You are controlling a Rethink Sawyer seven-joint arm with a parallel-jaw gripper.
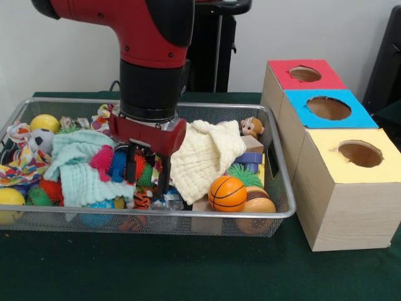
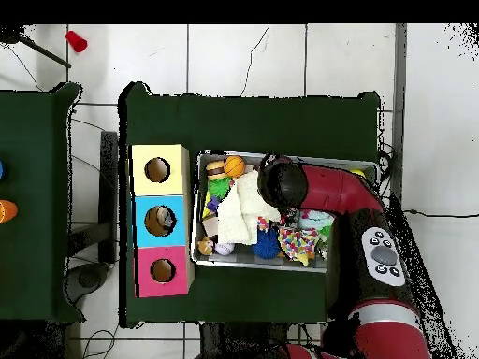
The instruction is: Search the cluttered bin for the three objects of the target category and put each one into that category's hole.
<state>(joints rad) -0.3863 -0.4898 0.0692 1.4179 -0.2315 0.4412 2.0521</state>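
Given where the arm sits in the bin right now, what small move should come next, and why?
Probably a short descent, then closing. The gripper hangs open, jaws spread, low in the bin among spiky balls, just above something clear and crinkly that may be a bottle. Nothing is held, and the red-topped box's hole looks empty.

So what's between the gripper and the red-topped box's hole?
Front view: the cream cloth, a small monkey toy and the bin rim lie between gripper and hole.

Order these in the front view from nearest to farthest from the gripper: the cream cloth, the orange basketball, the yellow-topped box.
1. Cream cloth: just beside the gripper, on the picture's right.
2. Orange basketball: further right, at the bin's near rim.
3. Yellow-topped box: outside the bin, far right.
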